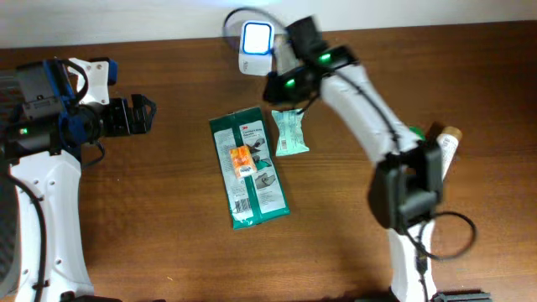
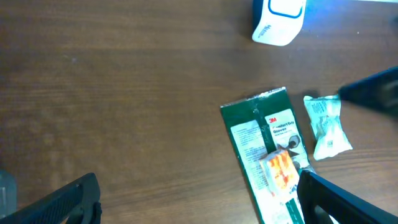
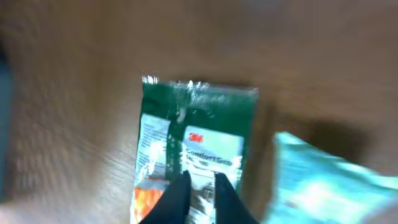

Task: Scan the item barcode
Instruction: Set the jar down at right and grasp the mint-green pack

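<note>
Green package (image 1: 249, 168) flat on tabletop (image 1: 168, 218), likely awaiting lift to far scanner (image 1: 256, 44); right claw (image 3: 198, 186) closed, empty; left claw (image 1: 148, 116) wide open, empty.

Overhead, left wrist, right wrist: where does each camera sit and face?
Overhead: above the table, facing down at green 3M package and barcode scanner; left arm, right arm show.
Left wrist: on the left arm, facing forward and down; open left tool shows.
Right wrist: on the right arm, facing down, blurred; closed right tool shows.
Shared: all see the package.
</note>
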